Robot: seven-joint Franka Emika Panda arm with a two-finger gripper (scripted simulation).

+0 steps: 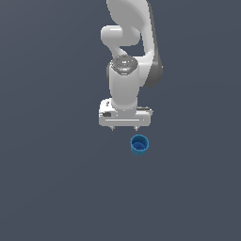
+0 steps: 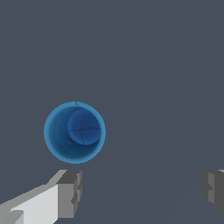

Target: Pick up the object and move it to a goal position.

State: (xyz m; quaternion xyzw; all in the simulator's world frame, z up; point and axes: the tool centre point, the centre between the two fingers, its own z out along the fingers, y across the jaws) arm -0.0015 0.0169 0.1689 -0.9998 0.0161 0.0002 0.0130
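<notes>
The object is a small bright blue hollow cup [image 1: 139, 145] standing upright on the grey surface. In the wrist view the cup [image 2: 75, 132] is seen from above, open end up. My white gripper [image 1: 124, 128] hangs just above and behind the cup, a little toward the exterior view's left. Its jaws are wide apart and hold nothing. In the wrist view the gripper [image 2: 142, 190] shows two grey fingertips [image 2: 71, 192], and the cup lies outside the gap, beside one fingertip.
A plain dark grey surface [image 1: 56, 188] fills both views. The white arm [image 1: 127, 42] rises behind the gripper.
</notes>
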